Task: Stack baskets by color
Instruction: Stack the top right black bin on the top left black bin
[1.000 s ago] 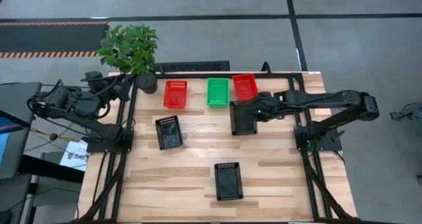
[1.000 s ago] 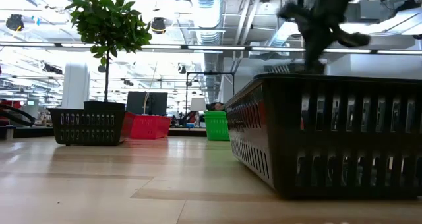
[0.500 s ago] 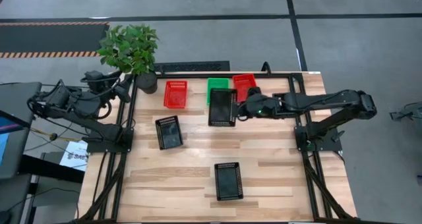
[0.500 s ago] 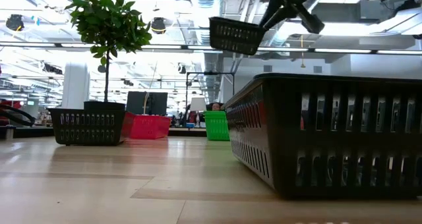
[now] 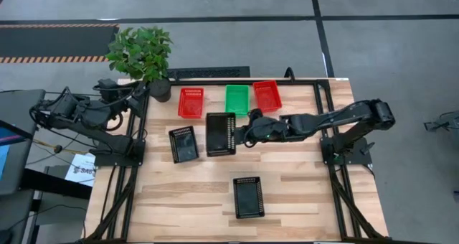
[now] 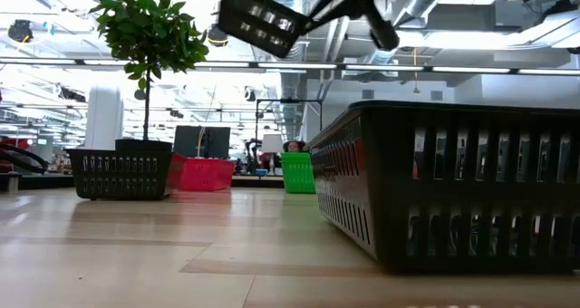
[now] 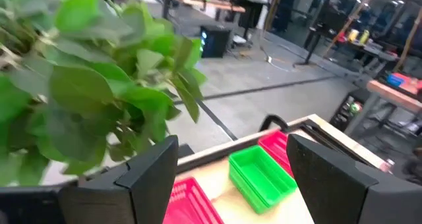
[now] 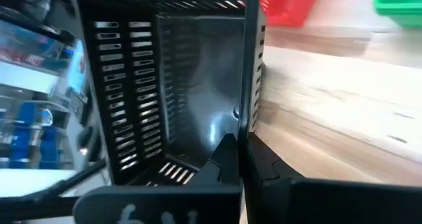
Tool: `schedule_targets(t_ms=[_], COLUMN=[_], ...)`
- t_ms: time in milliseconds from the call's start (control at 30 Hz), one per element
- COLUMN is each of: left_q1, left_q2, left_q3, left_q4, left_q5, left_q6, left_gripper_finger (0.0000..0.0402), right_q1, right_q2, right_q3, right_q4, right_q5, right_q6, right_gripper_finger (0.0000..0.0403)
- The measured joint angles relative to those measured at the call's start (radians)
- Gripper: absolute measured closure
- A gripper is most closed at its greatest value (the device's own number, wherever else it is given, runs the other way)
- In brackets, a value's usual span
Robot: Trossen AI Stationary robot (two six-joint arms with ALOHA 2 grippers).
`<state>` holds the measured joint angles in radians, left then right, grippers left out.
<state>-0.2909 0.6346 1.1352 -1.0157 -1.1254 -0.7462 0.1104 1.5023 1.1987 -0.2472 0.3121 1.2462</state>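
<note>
Fingers of the right gripper [image 5: 244, 134] were clamped on the rim of a black basket [image 5: 221, 133], carried in the air above the table [image 5: 301, 194]

In the right wrist view the two dark fingers [image 8: 227, 159] pinched the basket's near wall, its slotted mesh sides facing the camera; the low view showed that basket [image 6: 260, 18] tilted and well above the tabletop. From above it hung just beside a second black basket [image 5: 183, 143] resting on the wood, with a third black basket [image 5: 248, 196] nearer the front edge. Along the back edge sat a red basket [image 5: 191, 102], a green basket [image 5: 237, 100] and another red basket [image 5: 267, 95], near the potted plant [image 5: 141, 52] at the back left corner. The left gripper [image 5: 136, 93] waited beside that plant, its fingers [image 7: 148, 178] spread apart and empty
</note>
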Motion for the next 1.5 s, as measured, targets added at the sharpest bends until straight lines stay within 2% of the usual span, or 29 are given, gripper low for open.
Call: schedule_targets(t_ms=[167,367,567,867,967,1167,1500], left_q1=[0.0,0.0,0.0,0.0,0.0,0.0,0.0], left_q2=[0.0,0.0,-0.004,-0.015,-0.016,-0.013,-0.013], left_q3=[0.0,0.0,0.0,0.0,0.0,0.0,0.0], left_q4=[-0.005,-0.005,-0.01,-0.017,-0.019,-0.02,-0.023], left_q5=[0.076,0.133,0.148,0.137,0.136,0.136,0.143], left_q6=[-0.014,-0.019,-0.048,-0.1,-0.113,-0.125,-0.156], left_gripper_finger=[0.0132,0.0132,0.0132,0.0132,0.0132,0.0132,0.0132], right_q1=[-0.002,-0.045,-0.088,-0.147,-0.143,-0.141,-0.16], right_q2=[0.07,0.204,0.36,0.61,0.678,0.771,0.768], right_q3=[0.077,0.238,0.439,0.681,0.719,0.734,0.734], right_q4=[-0.006,-0.014,-0.007,-0.029,-0.03,-0.04,-0.124], right_q5=[-0.008,-0.097,-0.152,-0.342,-0.397,-0.407,-0.354], right_q6=[-0.049,-0.183,-0.29,-0.353,-0.337,-0.323,-0.309], right_gripper_finger=[0.0398,0.0398,0.0398,0.0398,0.0397,0.0397,0.0397])
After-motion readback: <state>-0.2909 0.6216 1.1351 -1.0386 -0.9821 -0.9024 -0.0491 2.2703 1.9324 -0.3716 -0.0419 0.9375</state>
